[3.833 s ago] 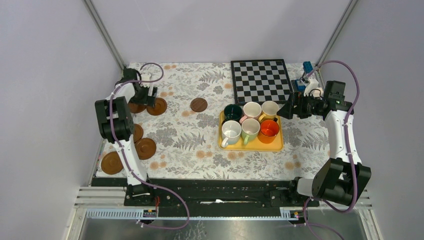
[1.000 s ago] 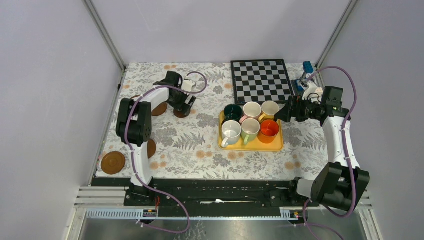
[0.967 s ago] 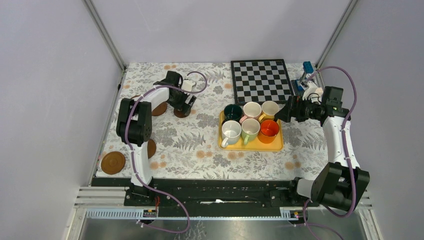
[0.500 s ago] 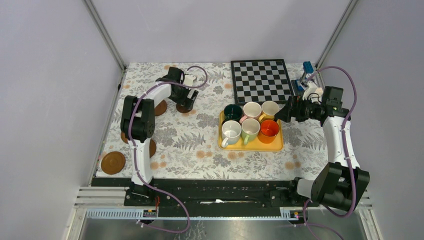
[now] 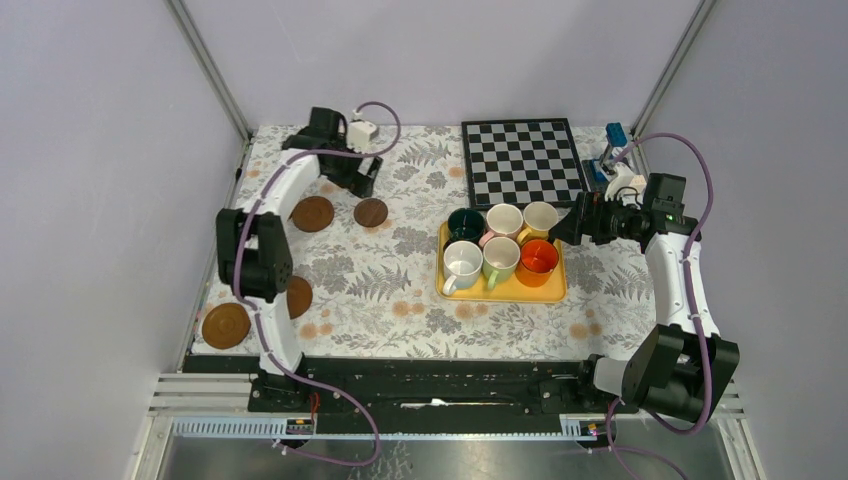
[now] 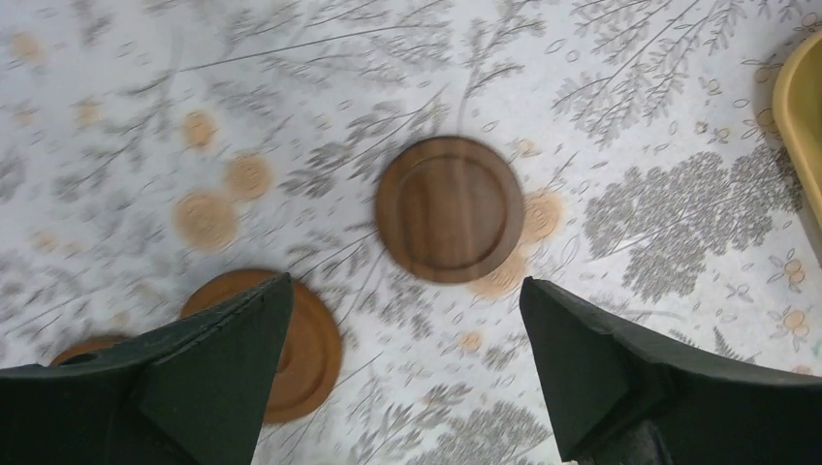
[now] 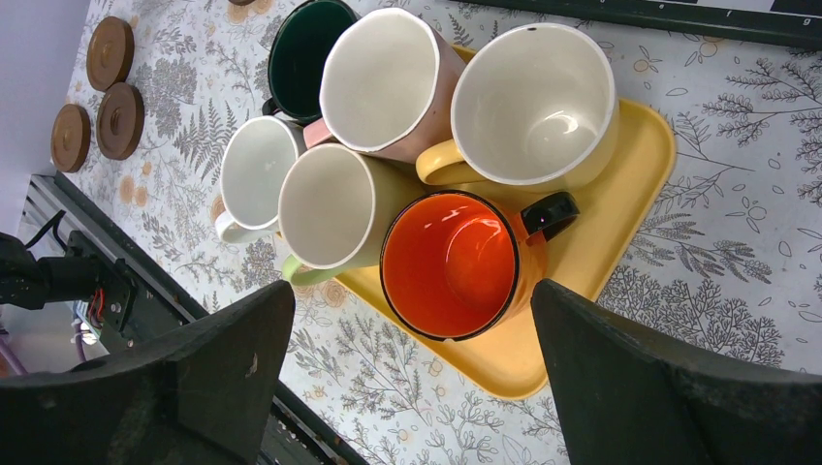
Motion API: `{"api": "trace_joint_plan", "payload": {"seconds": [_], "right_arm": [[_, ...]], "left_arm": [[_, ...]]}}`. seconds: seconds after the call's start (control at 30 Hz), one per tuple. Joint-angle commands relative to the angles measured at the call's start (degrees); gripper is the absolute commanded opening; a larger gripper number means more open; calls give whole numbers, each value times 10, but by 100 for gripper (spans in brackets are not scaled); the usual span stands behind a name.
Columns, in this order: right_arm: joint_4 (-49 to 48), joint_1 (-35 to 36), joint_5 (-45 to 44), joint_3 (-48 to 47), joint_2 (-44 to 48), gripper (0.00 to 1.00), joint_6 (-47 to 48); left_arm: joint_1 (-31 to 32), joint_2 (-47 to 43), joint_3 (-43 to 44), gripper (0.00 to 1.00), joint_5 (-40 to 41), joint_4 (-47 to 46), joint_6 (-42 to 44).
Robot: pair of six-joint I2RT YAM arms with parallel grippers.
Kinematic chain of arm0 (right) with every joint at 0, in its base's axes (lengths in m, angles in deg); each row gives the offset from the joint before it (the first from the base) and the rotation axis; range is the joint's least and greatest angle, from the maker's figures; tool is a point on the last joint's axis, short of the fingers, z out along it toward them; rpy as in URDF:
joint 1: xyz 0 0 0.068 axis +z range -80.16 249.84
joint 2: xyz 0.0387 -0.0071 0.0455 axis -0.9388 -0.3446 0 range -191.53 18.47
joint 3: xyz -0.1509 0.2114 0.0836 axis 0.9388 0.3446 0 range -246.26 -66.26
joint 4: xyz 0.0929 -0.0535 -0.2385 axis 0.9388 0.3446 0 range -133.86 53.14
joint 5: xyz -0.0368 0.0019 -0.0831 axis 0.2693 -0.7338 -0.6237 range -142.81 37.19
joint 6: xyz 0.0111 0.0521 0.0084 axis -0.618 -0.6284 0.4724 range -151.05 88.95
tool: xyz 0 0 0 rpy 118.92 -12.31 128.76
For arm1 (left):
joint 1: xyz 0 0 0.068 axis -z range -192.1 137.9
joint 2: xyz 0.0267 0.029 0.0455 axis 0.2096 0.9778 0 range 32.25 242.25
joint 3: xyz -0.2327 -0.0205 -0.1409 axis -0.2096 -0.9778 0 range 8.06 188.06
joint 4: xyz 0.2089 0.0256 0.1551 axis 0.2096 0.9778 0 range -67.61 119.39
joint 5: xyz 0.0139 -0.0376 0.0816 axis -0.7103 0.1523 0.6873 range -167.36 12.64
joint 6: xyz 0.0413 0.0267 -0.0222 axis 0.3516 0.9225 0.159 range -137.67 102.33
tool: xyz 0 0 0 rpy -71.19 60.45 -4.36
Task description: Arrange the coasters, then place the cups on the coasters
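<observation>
Coaster (image 6: 450, 208) lies flat beyond the gap between spread left fingers (image 6: 208, 373).

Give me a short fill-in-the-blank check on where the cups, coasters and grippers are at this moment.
1. All six cups stand on the yellow ____.
2. The orange cup has a ____ handle.
3. No cup rests on a round brown ____ yet.
4. The left gripper and right gripper both stand ____, holding nothing.
Missing words: tray; black; coaster; open.
</observation>
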Motion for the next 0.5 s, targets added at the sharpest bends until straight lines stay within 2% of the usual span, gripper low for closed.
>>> {"api": "trace_joint_plan", "payload": {"seconds": [0.0,0.2,0.47], "right_arm": [[-9,2,16,2,17,100,8],[-6,2,23,0,16,100,9],[-7,2,22,3,17,100,9]], "left_arm": [[-65,-58,-28,96,-22,37,40],[-148,-105,-130,91,-35,19,81],[-194,-63,-126,84,-33,-14,74]]}}
